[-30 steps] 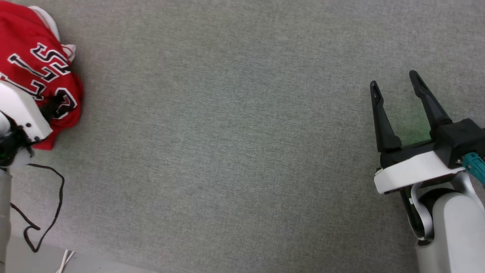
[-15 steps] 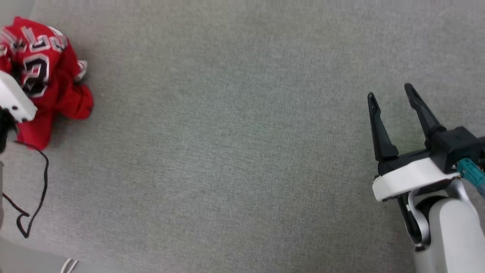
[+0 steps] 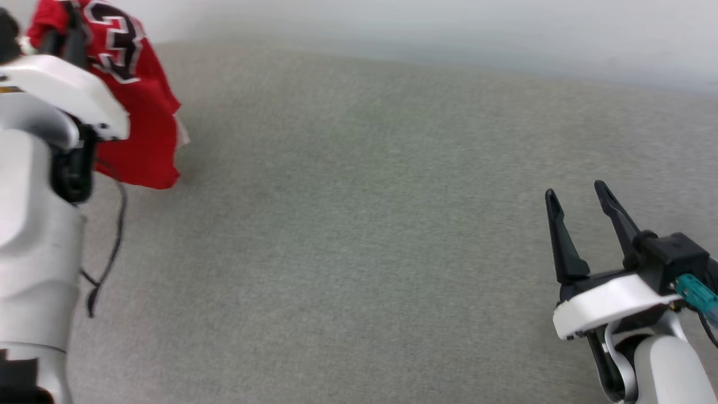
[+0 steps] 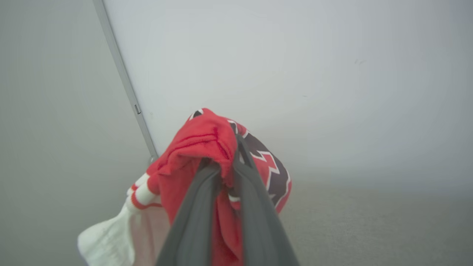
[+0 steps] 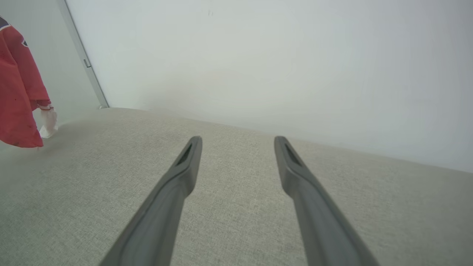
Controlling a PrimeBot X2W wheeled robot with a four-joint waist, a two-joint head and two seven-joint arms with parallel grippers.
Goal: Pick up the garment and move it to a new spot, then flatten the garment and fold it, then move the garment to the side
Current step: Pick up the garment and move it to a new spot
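The garment [image 3: 143, 123], a red jersey with black white-outlined lettering, hangs bunched at the upper left of the head view. My left gripper [image 3: 66, 25] holds it from the side. In the left wrist view the left gripper [image 4: 229, 155] is shut on a fold of the garment [image 4: 196, 142], and striped trim and white lining [image 4: 111, 236] droop below it. The right wrist view has the garment [image 5: 16, 92] at its far left, its lower edge just above the surface. My right gripper [image 3: 576, 189] hovers open and empty at the lower right, its fingers [image 5: 177, 184] spread wide.
A grey fabric surface [image 3: 359, 224] stretches between the two arms. A pale wall [image 3: 426, 28] rises behind it, with a thin metal strip [image 4: 125, 81] running down it near the garment. A black cable [image 3: 112, 241] dangles from my left arm.
My left gripper has shut on the garment and lifted it off the surface, so it now hangs. The head camera has tilted up, bringing the wall into view. The right gripper stays open.
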